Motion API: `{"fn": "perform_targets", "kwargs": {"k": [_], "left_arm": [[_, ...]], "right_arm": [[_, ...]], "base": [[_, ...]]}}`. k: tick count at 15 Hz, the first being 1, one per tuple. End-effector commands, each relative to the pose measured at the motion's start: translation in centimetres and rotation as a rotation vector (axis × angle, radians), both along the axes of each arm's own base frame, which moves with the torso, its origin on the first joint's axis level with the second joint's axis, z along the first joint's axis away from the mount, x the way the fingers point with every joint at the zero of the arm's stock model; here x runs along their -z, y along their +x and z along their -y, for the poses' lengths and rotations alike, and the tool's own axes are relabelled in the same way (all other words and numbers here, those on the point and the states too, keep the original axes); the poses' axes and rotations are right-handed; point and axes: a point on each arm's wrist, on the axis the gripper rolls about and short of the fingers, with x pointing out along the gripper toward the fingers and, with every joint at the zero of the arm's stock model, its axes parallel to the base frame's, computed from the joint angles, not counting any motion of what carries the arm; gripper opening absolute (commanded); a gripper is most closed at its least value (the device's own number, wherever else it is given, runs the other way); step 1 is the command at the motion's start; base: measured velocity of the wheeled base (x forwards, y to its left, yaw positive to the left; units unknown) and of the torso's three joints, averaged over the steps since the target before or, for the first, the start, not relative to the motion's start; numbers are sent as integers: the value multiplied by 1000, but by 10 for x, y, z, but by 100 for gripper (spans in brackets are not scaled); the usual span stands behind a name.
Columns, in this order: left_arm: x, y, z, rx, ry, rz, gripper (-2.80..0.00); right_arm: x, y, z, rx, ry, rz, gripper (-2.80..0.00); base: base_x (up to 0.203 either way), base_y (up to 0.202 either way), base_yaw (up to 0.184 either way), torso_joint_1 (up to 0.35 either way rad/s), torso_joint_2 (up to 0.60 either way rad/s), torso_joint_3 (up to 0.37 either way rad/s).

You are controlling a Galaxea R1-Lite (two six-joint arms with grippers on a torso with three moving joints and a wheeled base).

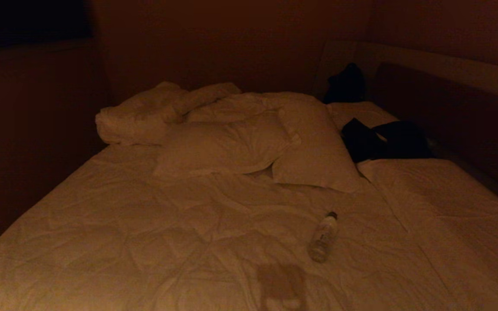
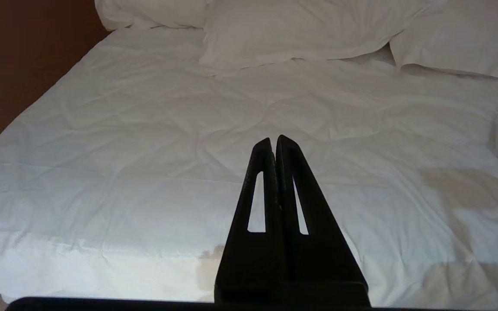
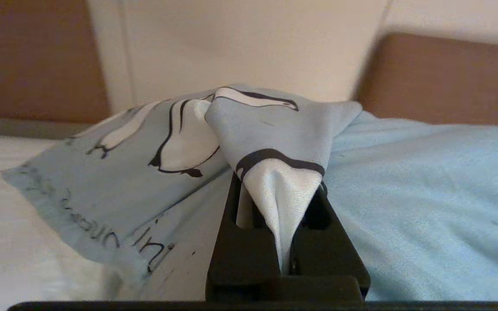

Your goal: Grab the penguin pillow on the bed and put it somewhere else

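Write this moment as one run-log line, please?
right gripper: shut on penguin pillow, fabric bunched between fingers | left gripper: shut, empty, over bed | water bottle: lying on duvet

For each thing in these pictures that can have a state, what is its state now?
right gripper: shut on a fold of the penguin pillow
left gripper: shut, empty, over the bed
bottle: lying on its side on the duvet, capped
white pillows: lying rumpled, overlapping
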Motion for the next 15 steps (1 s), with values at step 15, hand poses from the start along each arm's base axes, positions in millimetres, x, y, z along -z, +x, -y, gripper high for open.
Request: {"fn": "perform_targets", "kwargs": {"k": [15], "left_arm": [[0, 0, 0, 0, -1, 1, -280]], "right_arm": [[-10, -3, -4, 61, -11, 23, -280]], "base": [[0, 0, 0, 0, 0, 0]]}}
